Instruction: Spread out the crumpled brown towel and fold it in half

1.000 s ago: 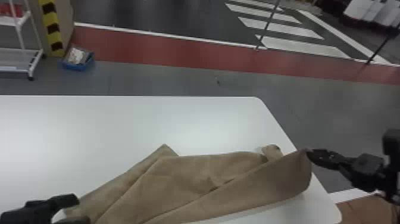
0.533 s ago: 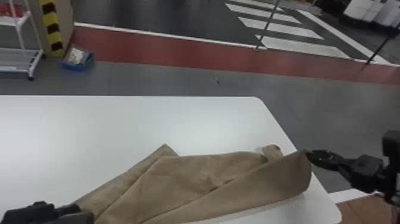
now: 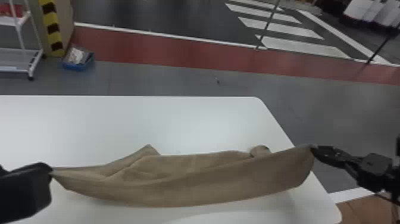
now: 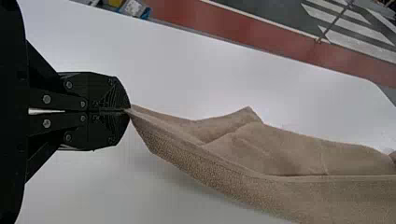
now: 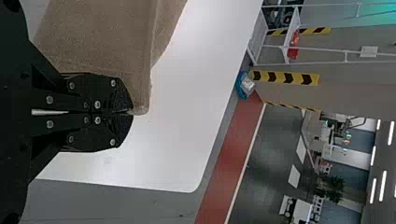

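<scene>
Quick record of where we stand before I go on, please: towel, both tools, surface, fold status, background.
towel: brown cloth towel, near edge raised and stretched between the tools, far part rumpled on the table
left tool: black, two flat fingers, closed on one towel corner
right tool: black, two flat fingers, closed on another towel corner
surface: white table with rounded corners
fold status: not yet spread flat or folded in half
loose spots: pointed flap and small curl along the far side
background: blue bin on the floor beyond the table
</scene>
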Tool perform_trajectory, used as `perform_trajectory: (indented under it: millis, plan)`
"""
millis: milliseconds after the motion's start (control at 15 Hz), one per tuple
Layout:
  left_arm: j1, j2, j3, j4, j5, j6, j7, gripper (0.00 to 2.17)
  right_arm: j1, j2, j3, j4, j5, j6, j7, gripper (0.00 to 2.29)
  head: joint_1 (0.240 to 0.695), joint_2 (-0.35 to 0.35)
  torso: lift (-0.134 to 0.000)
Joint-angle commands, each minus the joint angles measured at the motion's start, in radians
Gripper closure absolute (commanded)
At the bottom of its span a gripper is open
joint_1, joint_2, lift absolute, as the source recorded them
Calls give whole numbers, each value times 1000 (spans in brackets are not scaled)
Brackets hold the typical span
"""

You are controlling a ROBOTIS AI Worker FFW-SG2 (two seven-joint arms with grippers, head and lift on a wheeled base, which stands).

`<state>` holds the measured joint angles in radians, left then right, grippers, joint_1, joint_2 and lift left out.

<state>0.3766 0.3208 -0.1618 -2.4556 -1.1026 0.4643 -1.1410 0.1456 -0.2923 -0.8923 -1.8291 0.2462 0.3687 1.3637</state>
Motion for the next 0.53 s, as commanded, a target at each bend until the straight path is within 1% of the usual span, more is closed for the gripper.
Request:
perform_trajectory:
  millis: [0, 67, 133, 267, 333, 400, 467]
  plan:
    - [10, -5, 77, -63, 4, 32, 1, 1180, 9, 7, -19, -53, -76, 20, 3, 2267, 695, -350, -124]
    - [13, -6, 108, -83, 9, 50, 3, 1180, 11, 13, -34, -82, -134, 45, 3, 2263, 695, -350, -124]
    - [13, -11, 131, -103, 12, 72, 4, 1180, 11, 15, -43, -114, -177, 97, 3, 2267, 695, -350, -124]
    - [7, -29, 174, -143, 15, 103, 9, 1180, 9, 21, -51, -187, -254, 198, 3, 2267, 695, -350, -124]
    - [-10, -45, 186, -164, 17, 109, 9, 1180, 0, 21, -57, -216, -301, 260, 3, 2267, 695, -350, -124]
    - [-35, -69, 196, -174, 18, 112, 9, 1177, -15, 18, -62, -242, -341, 324, 3, 2263, 695, -350, -124]
    - [-65, -83, 192, -175, 24, 152, 29, 1180, -37, 18, -54, -272, -351, 379, 3, 2267, 695, -339, -124]
